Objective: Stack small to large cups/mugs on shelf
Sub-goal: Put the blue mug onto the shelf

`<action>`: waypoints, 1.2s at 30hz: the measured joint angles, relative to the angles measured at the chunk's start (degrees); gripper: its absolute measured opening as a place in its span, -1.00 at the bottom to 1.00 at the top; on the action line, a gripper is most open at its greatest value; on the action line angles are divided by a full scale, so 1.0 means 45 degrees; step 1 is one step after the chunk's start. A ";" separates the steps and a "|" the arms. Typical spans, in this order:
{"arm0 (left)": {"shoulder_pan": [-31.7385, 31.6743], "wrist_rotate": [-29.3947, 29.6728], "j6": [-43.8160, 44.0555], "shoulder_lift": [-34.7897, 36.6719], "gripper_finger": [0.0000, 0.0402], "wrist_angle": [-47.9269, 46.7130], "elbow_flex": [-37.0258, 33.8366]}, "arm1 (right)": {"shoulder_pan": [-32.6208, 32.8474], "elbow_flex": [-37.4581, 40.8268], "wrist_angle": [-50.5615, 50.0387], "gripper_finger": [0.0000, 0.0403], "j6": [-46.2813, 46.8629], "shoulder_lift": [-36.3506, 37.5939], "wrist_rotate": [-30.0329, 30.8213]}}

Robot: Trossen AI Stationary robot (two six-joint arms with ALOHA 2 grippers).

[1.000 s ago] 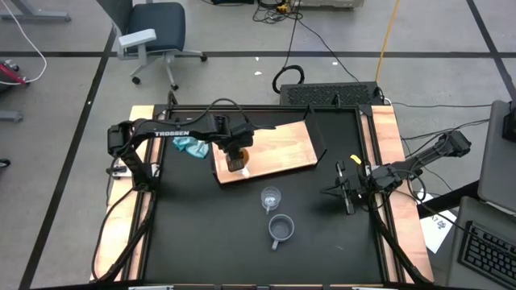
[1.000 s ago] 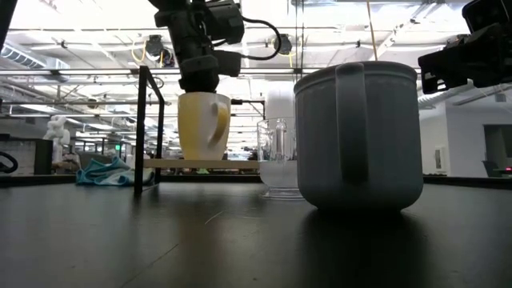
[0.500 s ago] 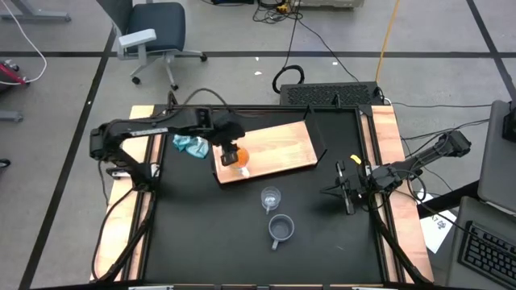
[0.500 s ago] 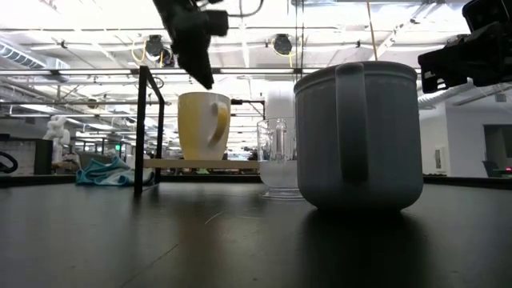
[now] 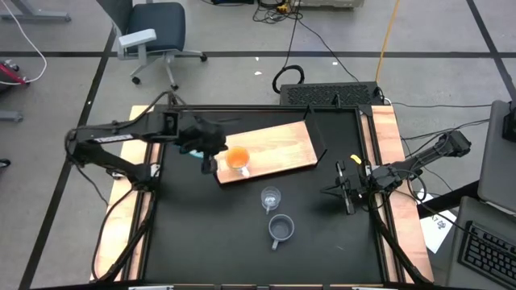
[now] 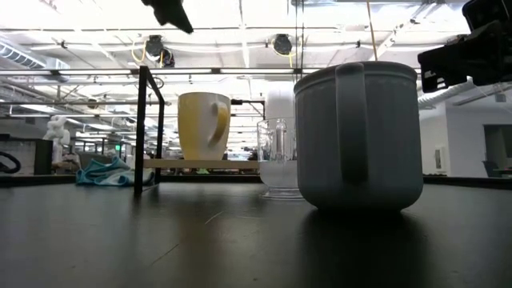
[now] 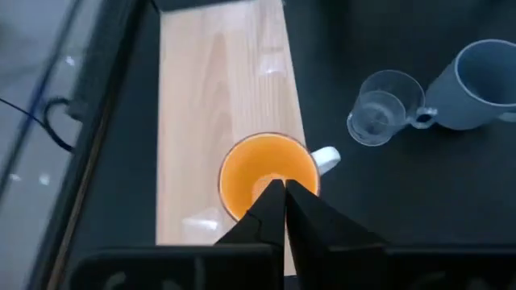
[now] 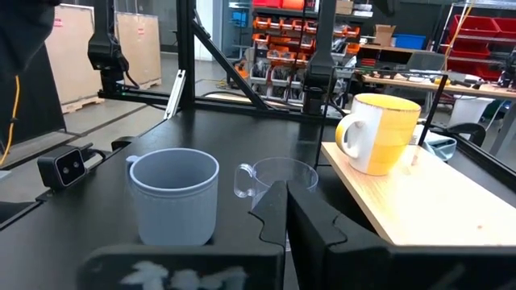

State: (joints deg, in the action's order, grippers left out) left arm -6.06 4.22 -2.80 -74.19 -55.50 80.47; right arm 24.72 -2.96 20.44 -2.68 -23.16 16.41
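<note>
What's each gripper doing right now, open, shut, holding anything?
Left gripper: shut, holding nothing, above the orange mug on the shelf.
Right gripper: shut, empty, waiting at the table's right side.

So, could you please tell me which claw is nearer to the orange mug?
Left. The left claw hangs just beside the orange mug on the shelf; the right claw waits far off.

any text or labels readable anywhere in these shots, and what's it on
None can be read.
The left arm shows no legible lettering from above.
The orange mug, grey-blue mug and glass cup are plain, and so is the shelf.
Red and white signs on a pallet behind the table are too blurred to read.
</note>
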 joint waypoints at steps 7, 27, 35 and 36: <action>0.1817 0.1720 0.0746 0.1093 -0.99 0.0843 -0.0582 | -0.0002 0.0000 0.0068 -1.00 0.0005 -0.0005 -0.0001; 0.3348 0.0773 -0.0095 0.5824 -1.00 1.0564 -0.9142 | 0.0001 0.0000 0.0060 -1.00 0.0005 -0.0001 -0.0001; 0.3801 -0.0027 -0.0611 0.6265 -1.00 1.4077 -1.1669 | 0.0001 0.0000 0.0064 -1.00 0.0006 0.0000 -0.0001; 0.3836 -0.0027 -0.0545 0.6265 -1.00 1.4424 -1.1910 | 0.0002 0.0000 0.0063 -1.00 0.0006 -0.0001 -0.0001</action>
State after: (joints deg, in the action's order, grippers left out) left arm 11.20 4.10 -5.25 -46.00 9.41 26.87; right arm 24.73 -2.96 20.73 -2.65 -23.16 16.40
